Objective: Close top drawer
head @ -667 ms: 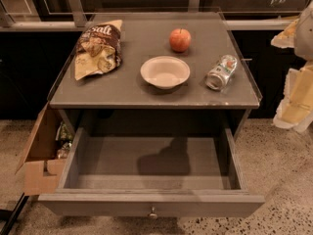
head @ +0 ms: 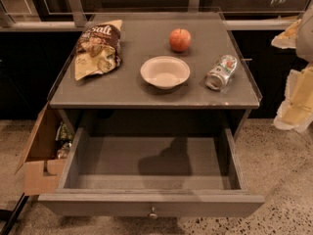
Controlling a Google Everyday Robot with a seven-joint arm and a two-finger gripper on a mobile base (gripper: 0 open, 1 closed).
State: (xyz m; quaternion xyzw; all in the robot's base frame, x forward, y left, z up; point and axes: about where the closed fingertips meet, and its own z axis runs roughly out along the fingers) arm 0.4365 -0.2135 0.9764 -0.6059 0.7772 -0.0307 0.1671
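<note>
The top drawer (head: 151, 204) of a grey cabinet is pulled far out toward me, and its inside is empty. Its flat front runs along the bottom of the view, with a small round metal knob (head: 153, 212) at its centre. My gripper (head: 296, 99) shows as pale, blurred shapes at the right edge. It is beside the cabinet's right side, above floor level and apart from the drawer. A dark shadow lies on the drawer's floor.
On the cabinet top (head: 122, 87) lie a chip bag (head: 99, 47), a red apple (head: 180, 39), a white bowl (head: 165, 72) and a tipped can (head: 221, 72). An open cardboard box (head: 39, 155) stands against the cabinet's left side. The floor is speckled.
</note>
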